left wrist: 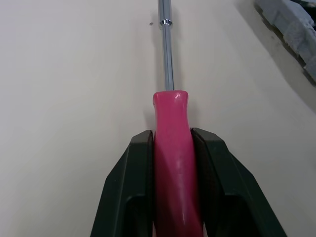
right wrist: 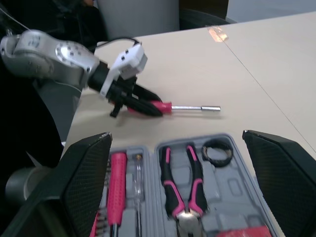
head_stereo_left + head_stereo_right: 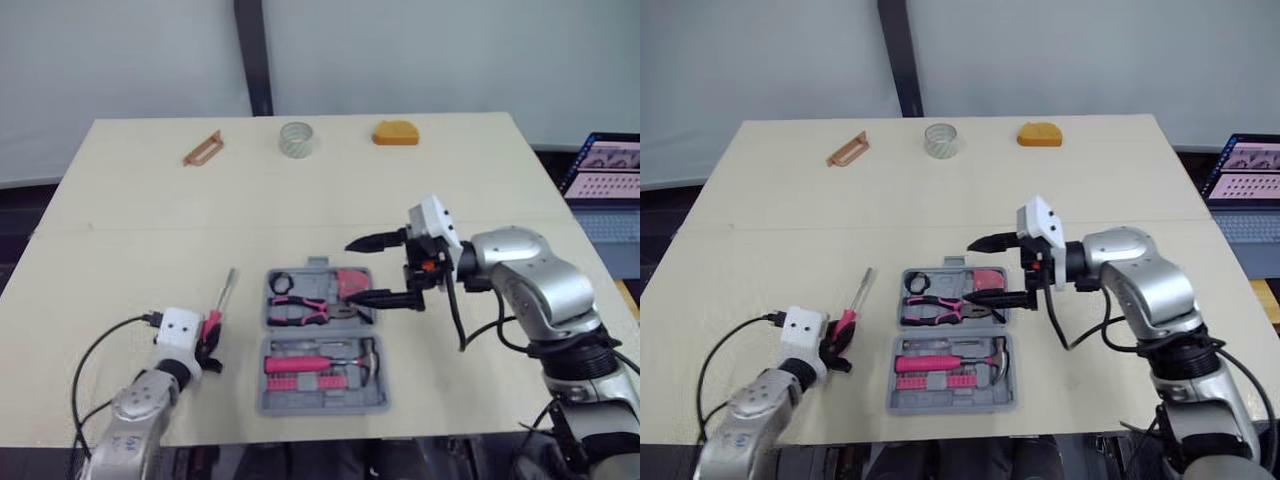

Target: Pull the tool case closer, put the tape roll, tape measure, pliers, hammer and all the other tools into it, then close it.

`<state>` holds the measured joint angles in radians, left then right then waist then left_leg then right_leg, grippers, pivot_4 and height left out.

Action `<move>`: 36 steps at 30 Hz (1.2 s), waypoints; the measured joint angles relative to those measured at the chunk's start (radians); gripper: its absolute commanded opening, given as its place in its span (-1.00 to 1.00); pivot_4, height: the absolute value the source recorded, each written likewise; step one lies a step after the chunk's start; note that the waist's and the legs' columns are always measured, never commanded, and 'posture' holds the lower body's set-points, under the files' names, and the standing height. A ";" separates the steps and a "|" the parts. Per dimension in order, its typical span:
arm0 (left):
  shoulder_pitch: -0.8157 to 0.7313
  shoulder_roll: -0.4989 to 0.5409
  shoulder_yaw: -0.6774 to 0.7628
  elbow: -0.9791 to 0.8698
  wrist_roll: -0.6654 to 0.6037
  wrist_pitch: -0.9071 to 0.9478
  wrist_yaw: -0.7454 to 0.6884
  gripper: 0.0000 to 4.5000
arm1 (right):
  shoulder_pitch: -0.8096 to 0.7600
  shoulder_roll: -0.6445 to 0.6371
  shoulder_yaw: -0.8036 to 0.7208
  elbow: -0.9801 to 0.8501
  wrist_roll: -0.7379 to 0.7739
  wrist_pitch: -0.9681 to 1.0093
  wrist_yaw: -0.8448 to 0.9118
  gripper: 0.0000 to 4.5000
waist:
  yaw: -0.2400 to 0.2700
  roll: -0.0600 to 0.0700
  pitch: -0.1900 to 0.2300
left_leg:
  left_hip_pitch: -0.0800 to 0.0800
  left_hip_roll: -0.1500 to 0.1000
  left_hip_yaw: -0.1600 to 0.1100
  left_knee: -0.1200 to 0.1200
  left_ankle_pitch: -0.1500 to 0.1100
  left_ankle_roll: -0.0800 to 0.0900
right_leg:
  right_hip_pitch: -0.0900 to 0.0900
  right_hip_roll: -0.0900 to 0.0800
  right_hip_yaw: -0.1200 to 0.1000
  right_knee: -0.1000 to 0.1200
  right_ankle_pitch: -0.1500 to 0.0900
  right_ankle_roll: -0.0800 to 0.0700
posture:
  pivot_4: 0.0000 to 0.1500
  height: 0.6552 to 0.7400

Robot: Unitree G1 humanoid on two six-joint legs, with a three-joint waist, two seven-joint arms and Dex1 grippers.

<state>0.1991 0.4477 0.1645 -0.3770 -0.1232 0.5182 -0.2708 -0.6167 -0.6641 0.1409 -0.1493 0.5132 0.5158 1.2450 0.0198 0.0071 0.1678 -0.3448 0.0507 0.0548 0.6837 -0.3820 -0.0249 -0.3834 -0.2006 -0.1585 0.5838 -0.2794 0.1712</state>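
Observation:
The grey tool case (image 3: 322, 398) lies open near the table's front edge. It holds pink-handled pliers (image 3: 300, 310), a black ring (image 3: 279, 283), a pink block (image 3: 351, 283) and a pink-handled hammer (image 3: 318, 363). To its left my left gripper (image 3: 212, 332) is shut on the pink handle of a screwdriver (image 1: 170, 163), whose steel shaft (image 1: 167, 49) is held above the table. My right gripper (image 3: 350, 272) hangs open over the case's right side, nothing between its fingers. A clear tape roll (image 3: 297, 138) and an orange tool (image 3: 396, 133) sit at the far edge.
A brown flat tool (image 3: 203, 149) lies at the far left of the table (image 3: 130, 240). A laptop (image 3: 605, 190) stands off the table's right side. Bare tabletop stretches between the case and the far tools.

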 measured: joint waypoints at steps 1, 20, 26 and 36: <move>-0.009 0.049 0.011 0.000 -0.004 -0.008 -0.040 -0.71 | 0.003 -0.007 0.000 0.003 -0.001 -0.012 0.009 1.00 | -0.001 0.000 0.000 | -0.002 0.000 0.000 0.000 0.000 0.000 | -0.003 0.000 0.000 0.001 0.000 0.000 | 1.00 1.00; -0.297 0.543 -0.137 -0.087 -0.208 0.007 -0.732 -0.71 | 0.253 -0.201 -0.029 -0.074 -0.030 -0.102 0.095 1.00 | -0.008 -0.003 0.005 | -0.009 0.000 0.004 0.000 0.000 -0.001 | -0.011 0.000 0.000 0.001 0.000 0.000 | 1.00 1.00; -0.272 0.550 -0.216 -0.151 -0.221 0.066 -0.768 -0.71 | 0.333 -0.231 -0.053 -0.128 -0.022 -0.098 0.094 1.00 | -0.003 -0.003 0.005 | -0.009 0.000 0.004 0.001 0.000 -0.001 | -0.011 0.000 0.000 0.002 0.000 0.000 | 1.00 1.00; -0.228 0.544 -0.305 -0.238 -0.219 0.125 -0.747 -0.71 | 0.465 -0.275 -0.118 -0.234 0.007 -0.057 0.086 1.00 | 0.004 -0.004 0.005 | -0.008 0.000 0.004 0.002 0.000 0.000 | -0.010 0.000 0.001 0.002 0.001 0.000 | 1.00 1.00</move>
<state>-0.0293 0.9916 -0.1406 -0.6152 -0.3423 0.6435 -1.0178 -0.1513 -0.9394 0.0228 -0.3838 0.5205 0.4592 1.3307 0.0242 0.0033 0.1733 -0.3533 0.0508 0.0588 0.6856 -0.3817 -0.0254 -0.3934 -0.2008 -0.1575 0.5860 -0.2789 0.1712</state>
